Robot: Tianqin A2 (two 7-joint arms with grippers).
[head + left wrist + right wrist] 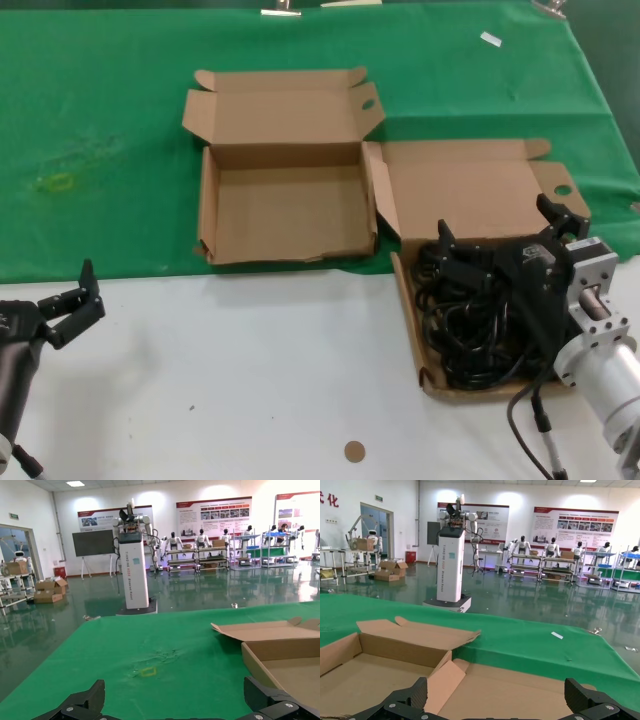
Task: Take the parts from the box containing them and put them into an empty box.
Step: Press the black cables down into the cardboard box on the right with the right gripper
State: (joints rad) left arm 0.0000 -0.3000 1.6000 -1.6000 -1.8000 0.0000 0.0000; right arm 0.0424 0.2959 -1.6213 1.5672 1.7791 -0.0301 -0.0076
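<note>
Head view only: showing the parts [470, 330] lying heaped in the box containing them [470, 195], at the robot's right, beside an empty box [285, 210] on the green cloth [100, 130]. Hovering over the cords, the right gripper [497, 240], fingers spread wide, holding nothing. Held up at the left, the left gripper [80, 300], likewise spread. Wrist views only: looking past both boxes to wall posters, lettering too small for reading.

Behind the green cloth [150, 645] lies a glossy dark-green floor [200, 592], with shelving racks [570, 565], wall posters [575, 522] and ceiling lights [75, 483] beyond it.
</note>
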